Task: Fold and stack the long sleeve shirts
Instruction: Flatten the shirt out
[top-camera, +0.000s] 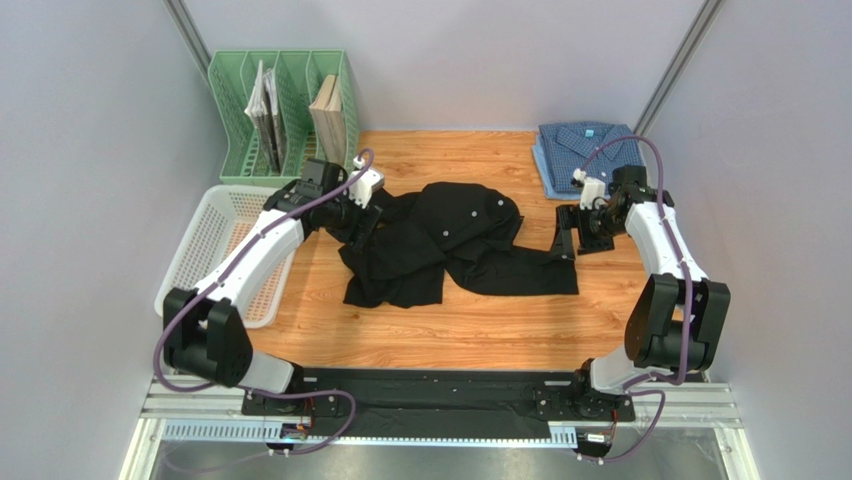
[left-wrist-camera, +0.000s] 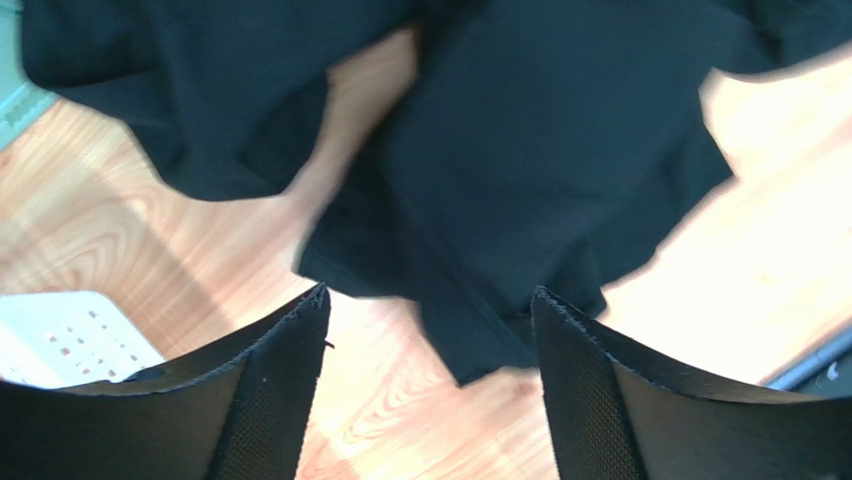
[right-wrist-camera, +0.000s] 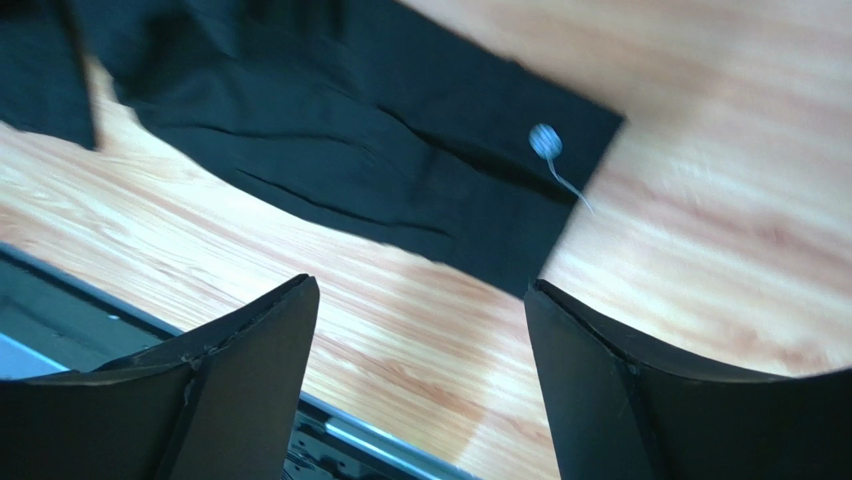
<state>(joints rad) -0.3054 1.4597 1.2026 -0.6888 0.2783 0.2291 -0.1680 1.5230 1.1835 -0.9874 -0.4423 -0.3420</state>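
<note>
The black shirt (top-camera: 455, 240) lies crumpled in the middle of the wooden table, one sleeve stretched to the right. The blue checked shirt (top-camera: 583, 152) sits folded at the back right. My left gripper (top-camera: 362, 232) is open and empty over the black shirt's left edge; the left wrist view shows black cloth (left-wrist-camera: 540, 150) just beyond the fingertips. My right gripper (top-camera: 567, 240) is open and empty above the sleeve's cuff end; the right wrist view shows the cuff (right-wrist-camera: 480, 190) with a loose button on a thread (right-wrist-camera: 545, 142).
A white basket (top-camera: 205, 250) stands at the left, under the left arm. A green file rack (top-camera: 285, 110) with books stands at the back left. The blue shirt lies close behind the right arm. Grey walls enclose the table.
</note>
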